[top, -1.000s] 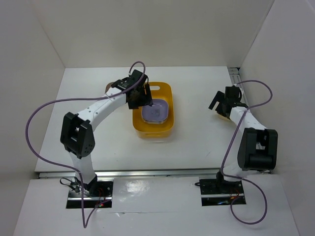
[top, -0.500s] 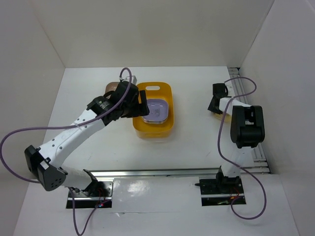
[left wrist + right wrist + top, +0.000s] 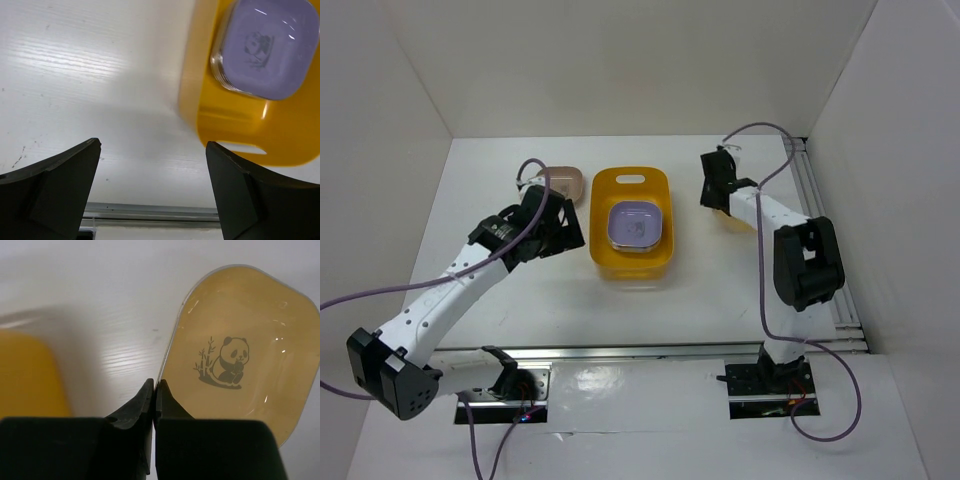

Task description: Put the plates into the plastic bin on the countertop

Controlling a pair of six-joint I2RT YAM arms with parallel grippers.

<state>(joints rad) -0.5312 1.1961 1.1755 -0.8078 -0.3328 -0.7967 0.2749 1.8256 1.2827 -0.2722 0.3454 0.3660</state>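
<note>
The job looked partly done. A lavender plate [image 3: 637, 224] lay flat inside the plastic bin [image 3: 601, 215], and in the left wrist view layered rims showed under its edge, so I judged it to be topping a small stack, though which colours sat beneath I could not tell.

Two plates I could see were outside the bin. A brown-pink plate [image 3: 563, 181] sat on the counter [image 3: 700, 290] just beside the bin's far left corner. The left tool [image 3: 152, 146] hung near it on the bin's left side, its fingers spread wide with nothing between them.

On the other side, the right tool [image 3: 155, 387] had its fingers pinched tight on the rim of a yellow plate [image 3: 240, 360] with a panda at its centre. That plate was to the right of the bin, apart from it and not over it. It was lifted off the counter.

So the yellow plate needed carrying across and releasing, and the brown-pink one wanted picking up after
</note>
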